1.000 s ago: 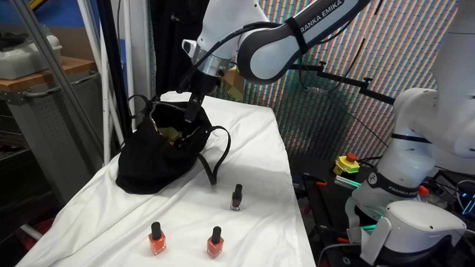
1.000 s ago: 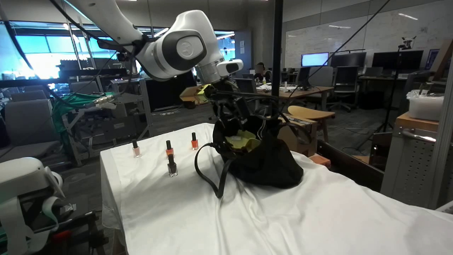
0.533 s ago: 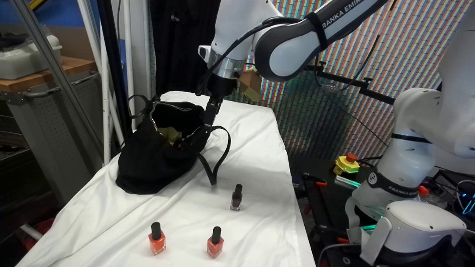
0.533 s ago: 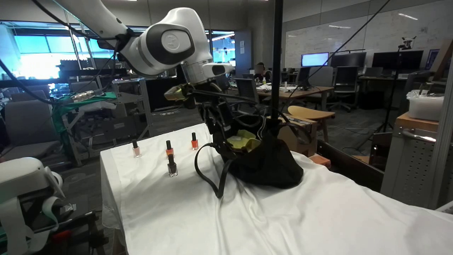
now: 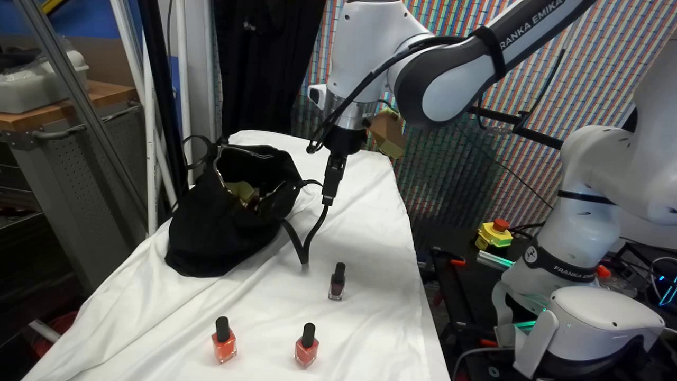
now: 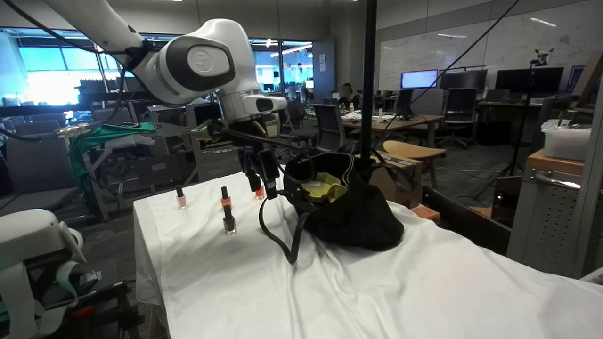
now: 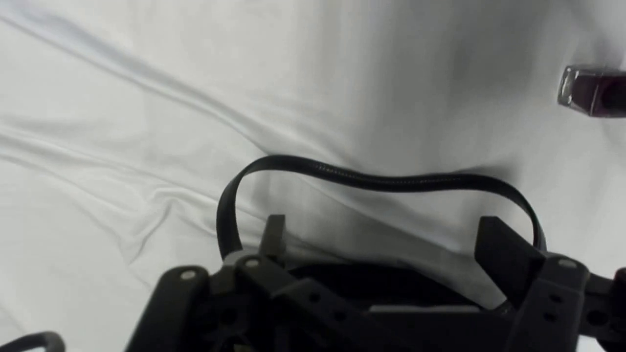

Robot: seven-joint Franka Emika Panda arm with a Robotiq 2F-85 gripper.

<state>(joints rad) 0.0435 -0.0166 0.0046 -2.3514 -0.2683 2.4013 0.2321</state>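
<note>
The gripper [image 7: 383, 231] stood open, its jaws wide apart, with the white cloth [image 7: 122, 122] showing between them in the wrist view. It hung, pointing down, over the strap [image 7: 391, 184] of the black bag [image 5: 222, 233], just outside the bag's mouth. In both exterior views a fingertip appeared right at the strap; whether the two touched could not be told. The bag sat slumped on the cloth, its mouth gaping, with a yellow thing [image 6: 325, 184] inside. In the wrist view the strap arched past the fingertips, its ends running in behind the fingers. Near the strap stood the dark bottle [image 5: 337, 286], upright and black-capped. In an exterior view the coral bottle [image 5: 306, 352] and the orange bottle [image 5: 225, 347], upright too, stood nearer that camera, well apart from each other. In an exterior view four bottles showed, the pink bottle [image 6: 182, 201] leftmost, and the gripper partly covered another. Off the cloth, a yellow box [image 5: 489, 239] with a red button [image 5: 500, 225] sat on a black table [image 5: 465, 288], and a white tub [image 6: 565, 143] stood on a wooden-topped cart [image 6: 541, 221].
</note>
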